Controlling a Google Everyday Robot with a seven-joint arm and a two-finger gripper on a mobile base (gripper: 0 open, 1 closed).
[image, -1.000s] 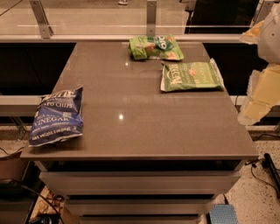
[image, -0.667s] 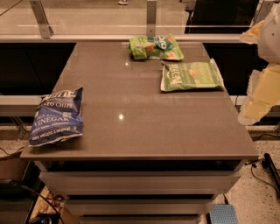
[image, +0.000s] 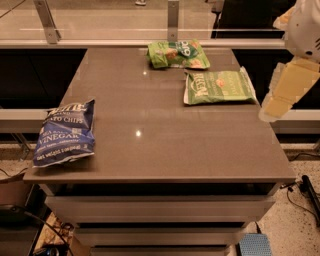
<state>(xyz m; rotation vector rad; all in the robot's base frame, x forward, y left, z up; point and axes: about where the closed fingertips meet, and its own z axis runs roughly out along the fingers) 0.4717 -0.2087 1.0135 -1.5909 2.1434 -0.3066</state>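
Three bags lie on a brown table (image: 160, 150). A blue chip bag (image: 65, 132) rests near the left edge. At the back right lies a flat green bag (image: 220, 86), with a crumpled green bag (image: 177, 54) behind it. My arm (image: 305, 30) comes in at the right edge, white above and pale yellow below. The gripper (image: 272, 109) hangs just off the table's right side, nearest the flat green bag and apart from it. It holds nothing that I can see.
A glass railing with metal posts (image: 173, 20) runs behind the table. Drawer-like shelves (image: 160, 207) sit under the tabletop. Cables (image: 307, 192) lie on the speckled floor at the right, and a blue object (image: 255, 245) sits near the bottom.
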